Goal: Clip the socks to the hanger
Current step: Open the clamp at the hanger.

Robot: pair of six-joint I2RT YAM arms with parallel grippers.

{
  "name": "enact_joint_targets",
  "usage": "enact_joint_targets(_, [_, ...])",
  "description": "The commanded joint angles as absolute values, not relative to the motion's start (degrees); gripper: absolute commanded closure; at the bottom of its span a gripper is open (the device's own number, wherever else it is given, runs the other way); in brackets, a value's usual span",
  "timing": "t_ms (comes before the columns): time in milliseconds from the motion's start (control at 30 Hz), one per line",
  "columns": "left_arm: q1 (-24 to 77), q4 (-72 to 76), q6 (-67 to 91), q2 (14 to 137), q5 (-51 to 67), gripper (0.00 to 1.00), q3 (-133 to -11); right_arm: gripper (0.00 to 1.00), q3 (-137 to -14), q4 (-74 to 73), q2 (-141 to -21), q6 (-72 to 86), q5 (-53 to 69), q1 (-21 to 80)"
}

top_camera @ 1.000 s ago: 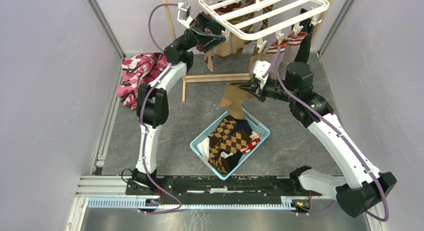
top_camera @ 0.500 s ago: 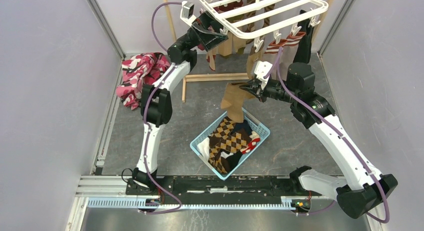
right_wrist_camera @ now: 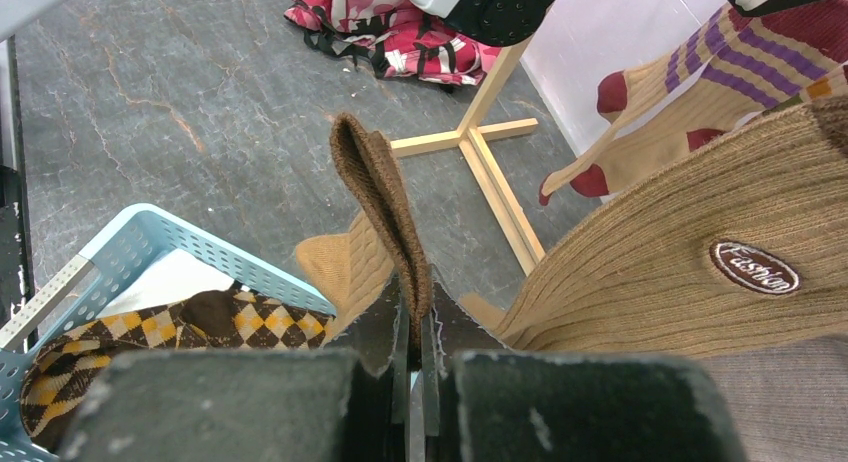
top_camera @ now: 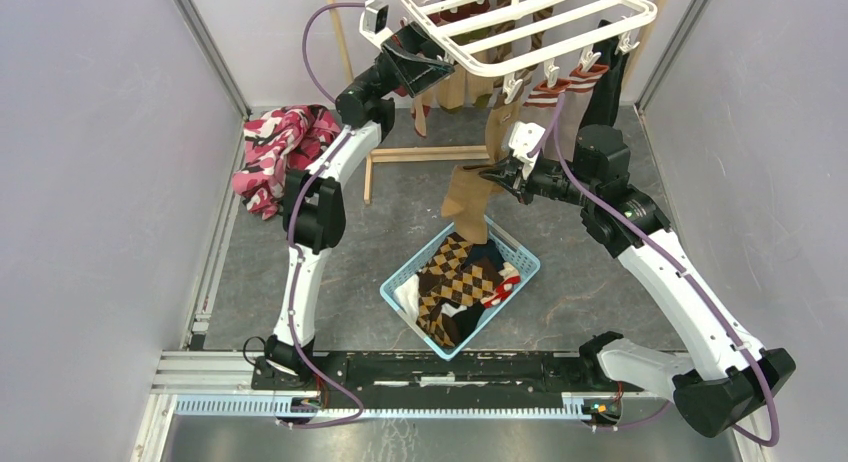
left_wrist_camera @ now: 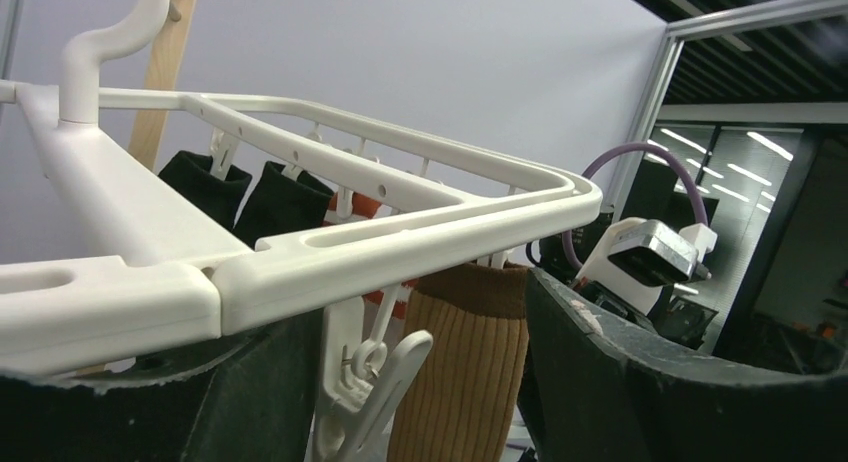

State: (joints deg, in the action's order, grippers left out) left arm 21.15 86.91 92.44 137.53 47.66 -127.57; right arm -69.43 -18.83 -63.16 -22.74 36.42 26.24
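Fingers of the right hand (top_camera: 497, 172) are pressed together on the brown cuff of a tan sock (top_camera: 465, 202). The cuff stands up out of the pinch in the wrist view, and the rest of the sock hangs down toward the worktop (top_camera: 560, 292). Its toe end dangles over the 12 o'clock rim of the light blue basket (top_camera: 400, 275), where an argyle sock (top_camera: 455, 272) lies with others.

The left hand (top_camera: 425, 70) is raised at 12 o'clock from the basket, under the near left corner of the white hanger (top_camera: 530, 22). Its jaws are spread, and a dangling white clip (left_wrist_camera: 365, 382) sits between the fingers (left_wrist_camera: 640, 382). Whether they touch it I cannot tell.

Clipped socks (top_camera: 590, 77) hang in rows from the hanger at 12 o'clock, including a tan ribbed one just behind that clip. A wooden stand (top_camera: 420, 157) rests below them. A pink, red and black cloth (top_camera: 275, 147) lies bunched at 10 o'clock.
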Motion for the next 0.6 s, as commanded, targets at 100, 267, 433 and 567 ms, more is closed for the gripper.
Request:
enact_joint_targets(100, [21.2, 99.6, 98.7, 138.7, 45.7, 0.28, -129.3, 1.0, -70.1, -17.7, -61.4, -22.2, 35.9, 26.5])
enact_joint_targets(267, [20.7, 99.6, 100.1, 138.8, 45.9, 0.31, -129.3, 1.0, -70.1, -17.9, -61.2, -22.4, 35.6, 26.6])
enact_joint_targets(433, [20.2, 99.6, 101.1, 138.6, 46.1, 0.32, -129.3, 1.0, -70.1, -17.9, -61.2, -22.4, 35.6, 26.5])
enact_joint_targets(567, [19.8, 99.6, 101.7, 138.4, 46.5, 0.32, -129.2, 1.0, -70.1, -17.9, -61.2, -22.4, 35.5, 26.5])
